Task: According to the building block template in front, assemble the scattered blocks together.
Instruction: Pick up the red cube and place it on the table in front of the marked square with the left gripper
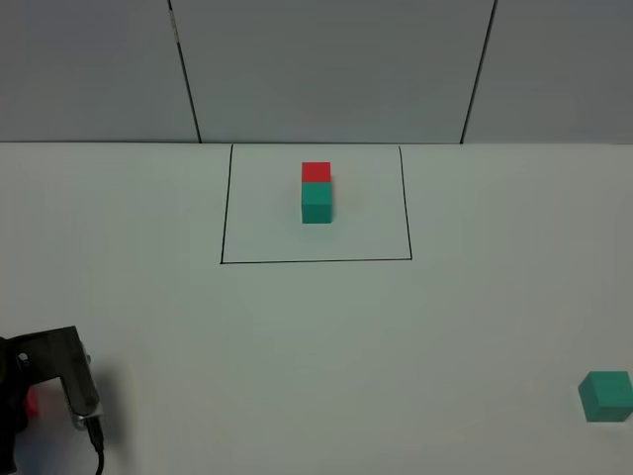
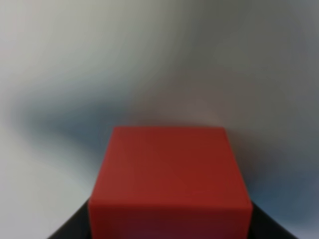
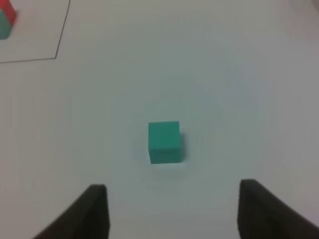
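Picking up: left gripper [image 1: 54, 404] pinches red cube [image 2: 169, 174], spread right gripper [image 3: 173, 191] must next grasp teal cube [image 3: 164, 142] at template's [image 1: 316, 193] four o'clock.

Two red cubes [image 1: 316, 172] [image 2: 169, 179]; two teal cubes [image 1: 316, 203] [image 1: 605, 396]

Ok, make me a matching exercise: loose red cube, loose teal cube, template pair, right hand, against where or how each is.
1 loose red cube
2 loose teal cube
3 template pair
4 right hand

A inside the black outline
B open and empty
C gripped by the left hand
D loose on the table, outside the outline

Pairs: 1-C, 2-D, 3-A, 4-B
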You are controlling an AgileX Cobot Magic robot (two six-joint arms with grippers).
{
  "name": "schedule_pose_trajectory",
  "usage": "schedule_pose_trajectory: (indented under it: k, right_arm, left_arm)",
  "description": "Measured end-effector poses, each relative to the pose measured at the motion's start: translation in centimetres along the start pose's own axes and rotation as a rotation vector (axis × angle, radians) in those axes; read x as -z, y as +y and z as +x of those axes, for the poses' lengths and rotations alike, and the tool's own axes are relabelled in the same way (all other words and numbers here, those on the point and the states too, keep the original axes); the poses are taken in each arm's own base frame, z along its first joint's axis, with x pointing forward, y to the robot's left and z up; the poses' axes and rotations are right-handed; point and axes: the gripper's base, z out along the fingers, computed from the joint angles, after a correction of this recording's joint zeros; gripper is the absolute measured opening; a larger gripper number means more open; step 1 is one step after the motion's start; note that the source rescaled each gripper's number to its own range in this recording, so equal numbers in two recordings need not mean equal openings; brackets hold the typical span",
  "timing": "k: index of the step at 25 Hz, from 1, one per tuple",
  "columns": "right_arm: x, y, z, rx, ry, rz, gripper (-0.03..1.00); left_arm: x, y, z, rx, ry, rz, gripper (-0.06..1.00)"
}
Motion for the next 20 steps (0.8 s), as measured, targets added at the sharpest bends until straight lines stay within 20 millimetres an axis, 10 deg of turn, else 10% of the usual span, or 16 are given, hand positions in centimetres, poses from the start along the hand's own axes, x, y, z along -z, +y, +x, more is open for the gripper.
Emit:
schedule_pose_trajectory:
  k: [20]
  right_arm:
    - [0.0, 0.0, 0.0, 0.000, 0.000, 0.000, 0.39]
  left_arm:
    - [3.0, 2.3, -4.4, -0.172, -0.281, 0.115, 0.00]
